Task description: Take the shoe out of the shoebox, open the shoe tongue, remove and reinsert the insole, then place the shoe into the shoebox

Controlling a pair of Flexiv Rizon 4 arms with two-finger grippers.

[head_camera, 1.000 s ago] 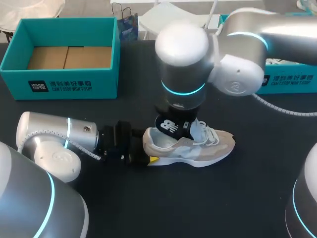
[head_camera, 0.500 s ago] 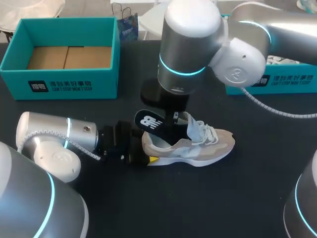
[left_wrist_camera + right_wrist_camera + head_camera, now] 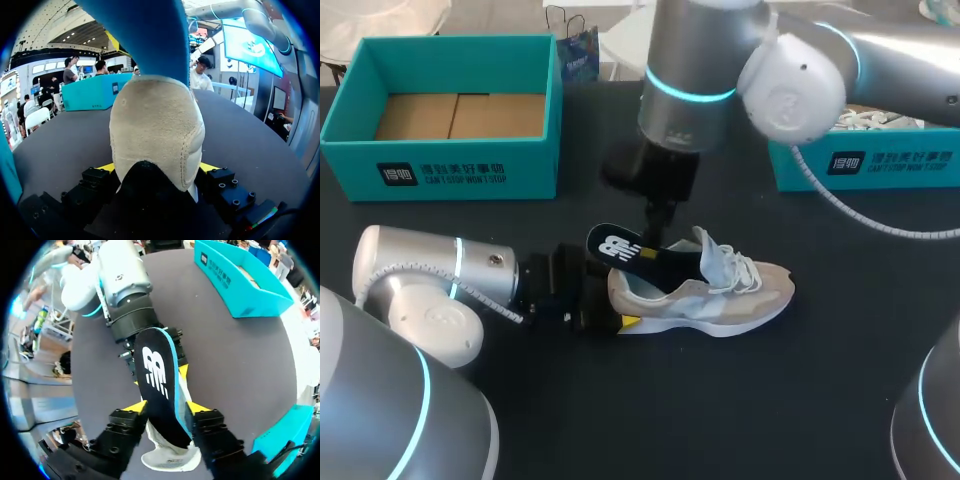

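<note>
The shoe (image 3: 720, 295) stands on its sole on the dark table (image 3: 750, 400), near the middle. Its long axis runs across the table from side to side, with the heel toward my left arm and the toe pointing to the right side. The tongue and the white laces are lifted up.

The left gripper (image 3: 157, 170) lies low on the table and pinches the heel of the shoe, with one yellow tip on each side of it.

The right gripper (image 3: 167, 407) comes from above and is pressed on the insole (image 3: 620, 247), one finger on each face. The insole is dark with a white mark. It is tilted: its heel end rises over the heel of the shoe, toward the left arm, and its front part is inside the shoe.

The open shoebox (image 3: 450, 165) stands at the far left, well apart from the shoe. A second box (image 3: 860, 165) is at the far right.
</note>
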